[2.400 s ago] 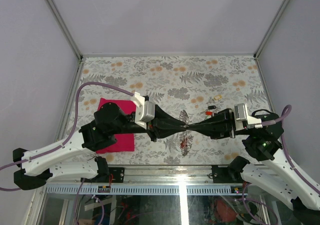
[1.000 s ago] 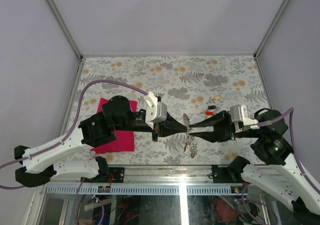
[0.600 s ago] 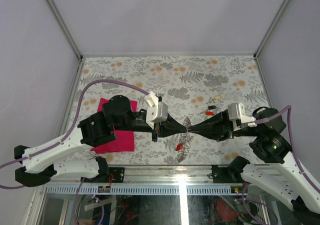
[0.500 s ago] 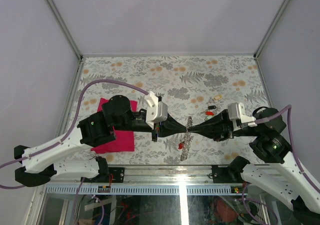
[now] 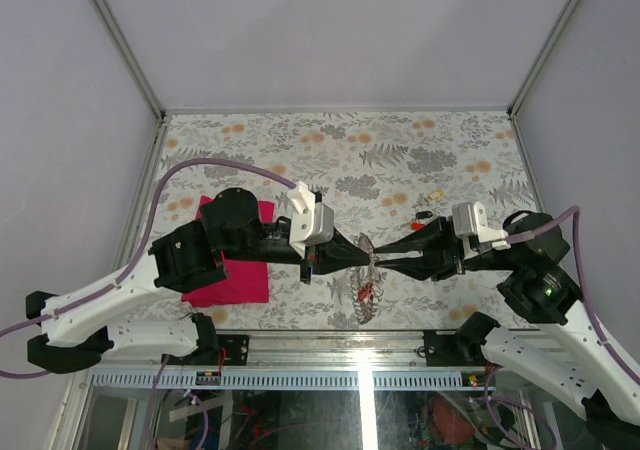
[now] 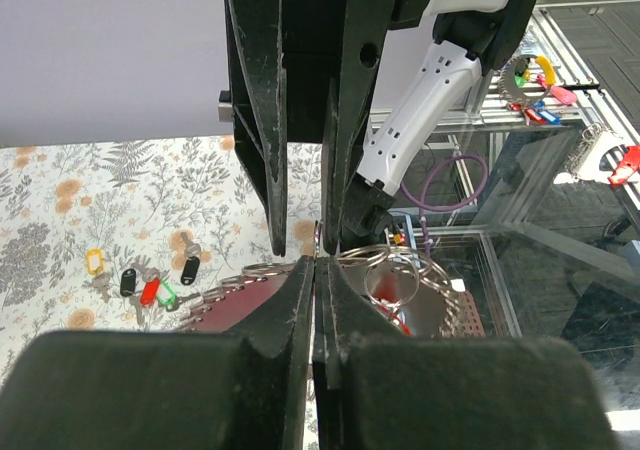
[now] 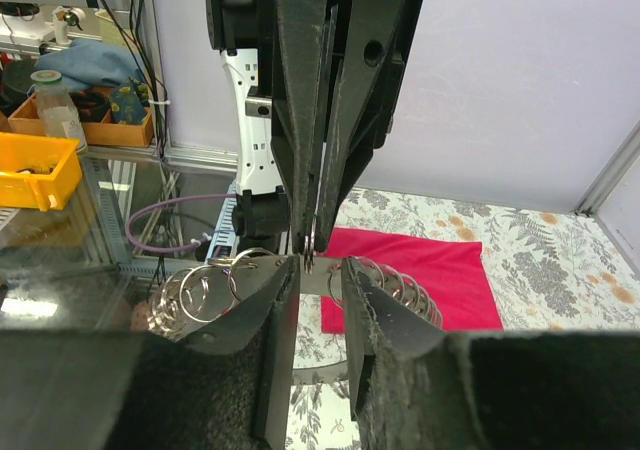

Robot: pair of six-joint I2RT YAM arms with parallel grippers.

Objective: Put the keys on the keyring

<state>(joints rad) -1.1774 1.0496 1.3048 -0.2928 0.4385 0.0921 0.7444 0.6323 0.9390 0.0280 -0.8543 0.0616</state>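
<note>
So both my grippers meet tip to tip, out to the right of the flat magenta cloth (image 5: 235, 275) and a bit apart from it. My left gripper (image 6: 316, 263) is pinched tight, fingers pressed flat together, and it's clamped on the silvery keyring (image 7: 203, 290), a round metal hoop with many small rings around it. From the pinch the hoop extends back toward my near edge, to the right of the cloth and not touching it. Partway along the hoop there's a tiny red-headed key (image 5: 364, 292). Honestly I can't tell whether it's threaded on or just lying against the rings.

My right gripper (image 7: 320, 263) faces the left one with its fingers parted by a narrow gap. The left gripper's tips sit right in line with that gap. Rings bunch up on both sides of my right fingers, but I can't see either one actually biting on anything.

Further back than the pinch and well to the right of the cloth, there's a little cluster of loose keys (image 6: 150, 288) with yellow, black, red and green plastic heads. They're lying on the floral tabletop (image 5: 300, 150), clear of both grippers.
</note>
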